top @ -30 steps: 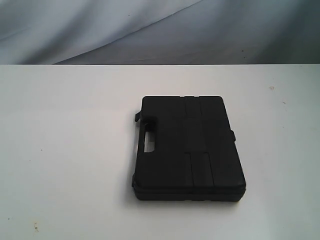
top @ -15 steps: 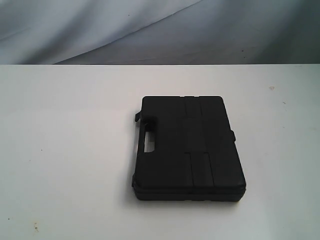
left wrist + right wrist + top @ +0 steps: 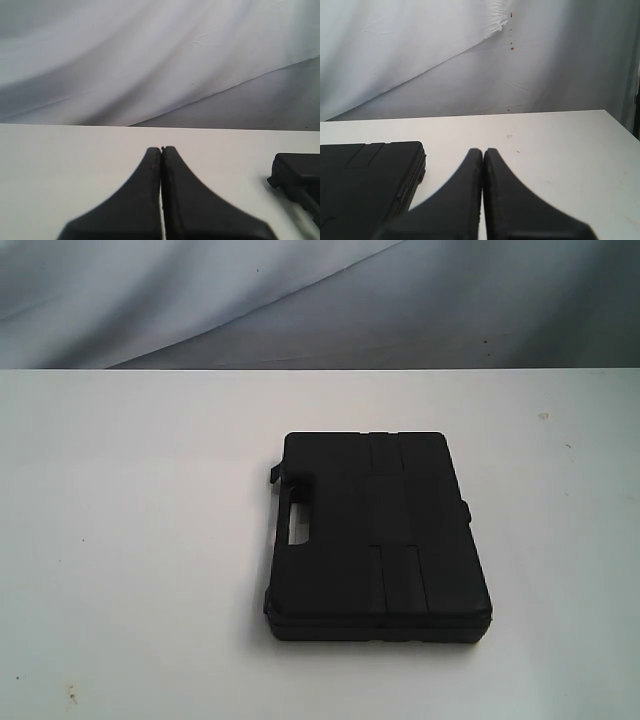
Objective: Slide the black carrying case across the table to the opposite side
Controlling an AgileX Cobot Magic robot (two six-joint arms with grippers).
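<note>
Currently the case [image 3: 375, 535] lies flat on the white surface [image 3: 140, 540], a little right of middle, with its handle cut-out facing left. The left jaws and the right jaws are each clenched on nothing, clear of the case. I'd use them pressed together as a blunt pusher, meeting a long side low and near its midpoint, so the case glides straight rather than pivoting

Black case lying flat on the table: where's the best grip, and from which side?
Probably the handle bar on the left edge of the case in the exterior view, approached from the left and above. The case lies flat and looks too wide for the jaws; the bar is thin, with room behind it for one finger. The left gripper is shut and must open first.
</note>
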